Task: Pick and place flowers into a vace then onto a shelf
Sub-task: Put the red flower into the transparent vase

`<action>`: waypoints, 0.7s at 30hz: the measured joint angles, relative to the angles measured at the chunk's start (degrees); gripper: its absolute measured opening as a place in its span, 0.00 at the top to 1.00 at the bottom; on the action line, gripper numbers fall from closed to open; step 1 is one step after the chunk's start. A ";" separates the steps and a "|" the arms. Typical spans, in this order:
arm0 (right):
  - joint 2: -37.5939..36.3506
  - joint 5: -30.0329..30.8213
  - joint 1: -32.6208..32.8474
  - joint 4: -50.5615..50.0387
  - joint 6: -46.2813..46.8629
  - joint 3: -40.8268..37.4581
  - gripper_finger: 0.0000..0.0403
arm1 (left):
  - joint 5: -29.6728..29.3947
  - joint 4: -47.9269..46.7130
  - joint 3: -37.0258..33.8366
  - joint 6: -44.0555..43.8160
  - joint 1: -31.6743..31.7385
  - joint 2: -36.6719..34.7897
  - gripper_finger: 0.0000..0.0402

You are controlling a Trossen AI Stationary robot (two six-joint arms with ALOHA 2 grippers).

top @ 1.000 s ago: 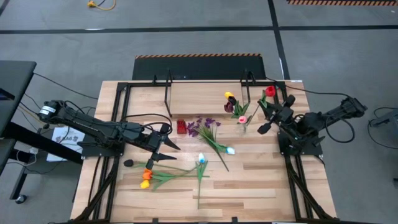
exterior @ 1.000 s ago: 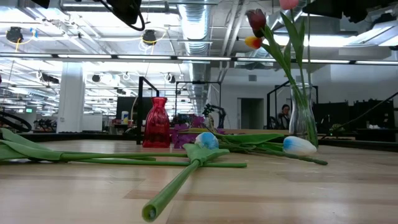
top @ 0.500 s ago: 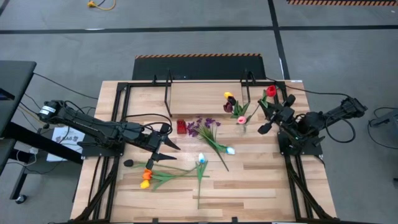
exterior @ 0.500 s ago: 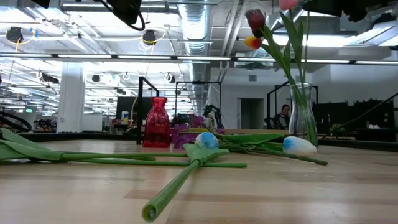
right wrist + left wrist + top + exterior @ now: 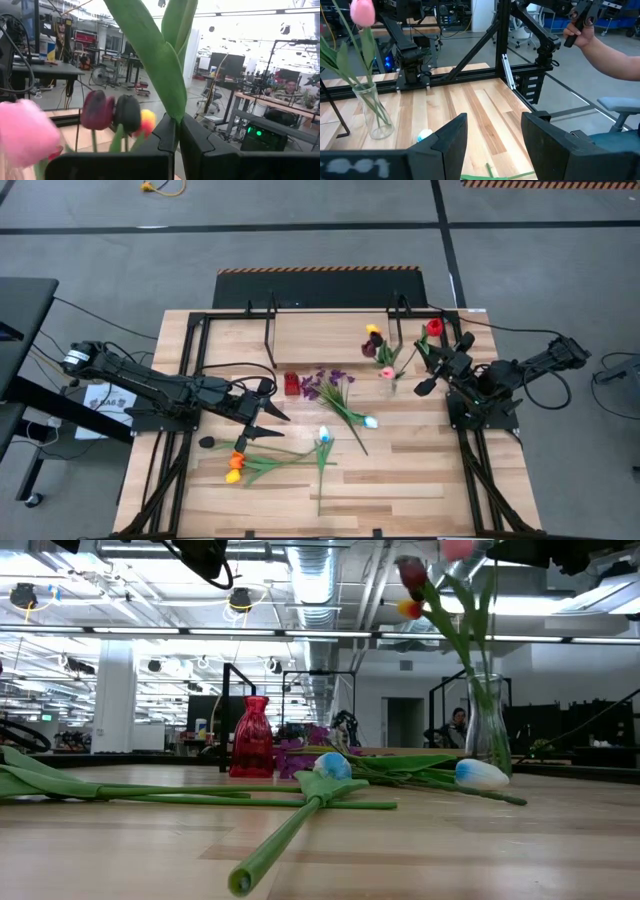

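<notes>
A clear glass vase (image 5: 392, 383) near the table's right side holds pink, maroon and yellow flowers (image 5: 372, 345). My right gripper (image 5: 177, 125) hovers just right of it, shut on a red tulip (image 5: 434, 327). Whether that stem's lower end is in the vase cannot be told. My left gripper (image 5: 278, 420) hangs open and empty above the table's left half. White-blue tulips (image 5: 324, 435), an orange and a yellow tulip (image 5: 236, 465) and a purple sprig (image 5: 325, 383) lie flat on the table. The shelf (image 5: 330, 335) stands at the far side. My right gripper pinches the red tulip's green stem where the leaves start (image 5: 172, 117) between its two fingers, coming roughly level from the table's right side. The fingers lie across the stem. Leaves and bloom rise above the fingers, lifted clear of the table.
A small red vase (image 5: 291, 384) stands by the purple sprig near the table's middle. Black frame rails (image 5: 190, 370) run along both sides of the table. Beyond the right edge a person's hand (image 5: 585, 30) shows in the room.
Both arms have kept still. The flowers in the glass vase have swayed a little, their heads shifting slightly while the vase stays in place.
</notes>
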 joint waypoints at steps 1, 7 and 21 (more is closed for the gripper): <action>0.00 0.00 0.00 -0.06 0.00 0.00 1.00 | 0.00 0.00 0.00 0.00 0.00 0.00 0.56; 0.00 0.00 0.00 -0.24 0.02 0.00 1.00 | 0.00 0.00 0.02 0.00 -0.01 0.00 0.56; 0.00 0.20 0.00 -0.77 1.64 0.02 0.89 | 0.00 0.00 0.02 -0.04 -0.02 0.02 0.56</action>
